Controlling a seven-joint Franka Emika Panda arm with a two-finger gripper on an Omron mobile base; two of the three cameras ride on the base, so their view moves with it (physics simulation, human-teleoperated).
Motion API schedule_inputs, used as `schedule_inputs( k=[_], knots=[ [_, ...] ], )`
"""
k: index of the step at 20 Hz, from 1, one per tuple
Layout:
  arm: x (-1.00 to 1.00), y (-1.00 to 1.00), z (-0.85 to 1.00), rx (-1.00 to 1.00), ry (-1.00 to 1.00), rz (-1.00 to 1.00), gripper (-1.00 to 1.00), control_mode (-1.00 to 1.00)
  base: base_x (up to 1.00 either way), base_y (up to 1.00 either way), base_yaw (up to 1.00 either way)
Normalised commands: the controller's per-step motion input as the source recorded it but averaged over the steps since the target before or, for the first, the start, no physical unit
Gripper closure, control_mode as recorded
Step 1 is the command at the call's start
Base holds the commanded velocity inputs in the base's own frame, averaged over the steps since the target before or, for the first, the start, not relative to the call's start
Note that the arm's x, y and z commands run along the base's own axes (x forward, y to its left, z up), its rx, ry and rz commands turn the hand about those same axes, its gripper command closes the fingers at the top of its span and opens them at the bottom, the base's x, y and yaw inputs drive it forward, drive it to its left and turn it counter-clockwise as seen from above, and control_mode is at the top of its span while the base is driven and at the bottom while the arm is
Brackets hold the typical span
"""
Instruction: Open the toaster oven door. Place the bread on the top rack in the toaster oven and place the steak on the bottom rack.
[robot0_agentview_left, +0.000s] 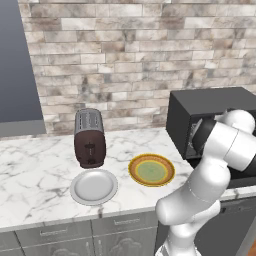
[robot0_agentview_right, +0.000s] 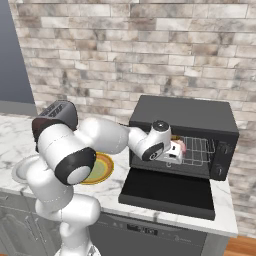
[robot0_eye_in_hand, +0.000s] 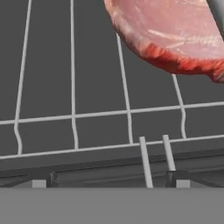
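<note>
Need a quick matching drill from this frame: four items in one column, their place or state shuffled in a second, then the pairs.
Items:
1. toaster oven door
2. steak
3. grey-white plate
4. slot toaster

Place or state:
A. standing on the counter behind the two plates
B. folded down flat, open
C. on a wire rack inside the toaster oven
D. bare, on the counter in front of the toaster

Pairs: 1-B, 2-C, 3-D, 4-A

text: none legible | labels: none | brands: none | numbers: none | signs: none on any surface
</note>
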Motion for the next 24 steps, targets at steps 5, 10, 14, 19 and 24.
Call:
schedule_inputs(
  k=[5, 10, 14, 19, 24],
  knots=[
    [0.28, 0.0, 0.0, 0.02, -0.15, 0.0, -1.0, -1.0, 0.0, 0.0, 0.0],
    [0.33, 0.0, 0.0, 0.0, -0.05, 0.0, -1.0, -1.0, 0.0, 0.0, 0.0],
    [0.24, -0.02, 0.0, 0.0, 0.0, 0.0, -1.0, -1.0, 0.0, 0.0, 0.0],
    [0.23, -0.07, 0.03, 0.0, 0.0, 0.0, -1.0, -1.0, 0.0, 0.0, 0.0],
    [0.05, -0.06, 0.08, 0.0, 0.0, 0.0, -1.0, -1.0, 0.0, 0.0, 0.0]
  ],
)
